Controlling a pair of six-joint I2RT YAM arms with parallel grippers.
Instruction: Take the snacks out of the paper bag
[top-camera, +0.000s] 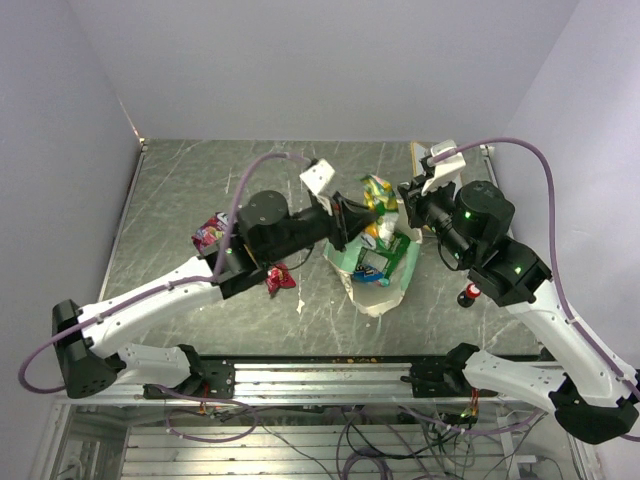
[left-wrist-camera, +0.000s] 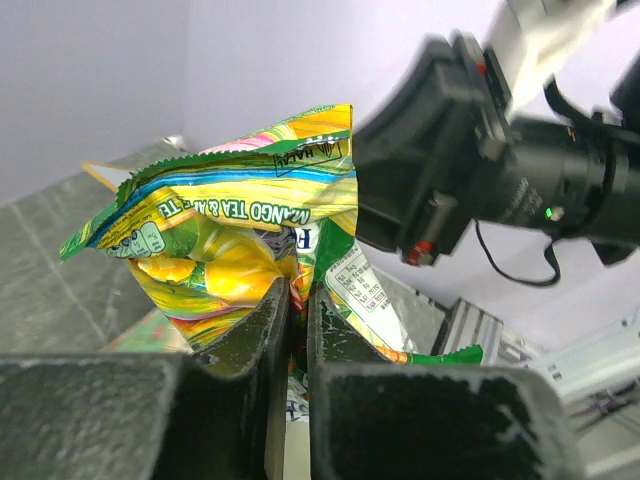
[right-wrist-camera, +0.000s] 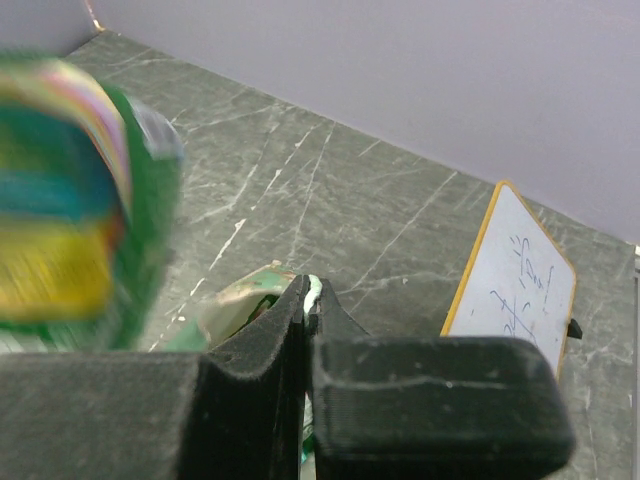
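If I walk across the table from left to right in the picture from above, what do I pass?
Purple and red snack packet → small red snack packet → paper bag → red-capped knob

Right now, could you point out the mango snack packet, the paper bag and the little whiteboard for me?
mango snack packet (left-wrist-camera: 230, 220), left wrist view, on its yellow front.
paper bag (top-camera: 375, 298), top view, on its cream lower flap.
whiteboard (right-wrist-camera: 512, 265), right wrist view, on its white face.
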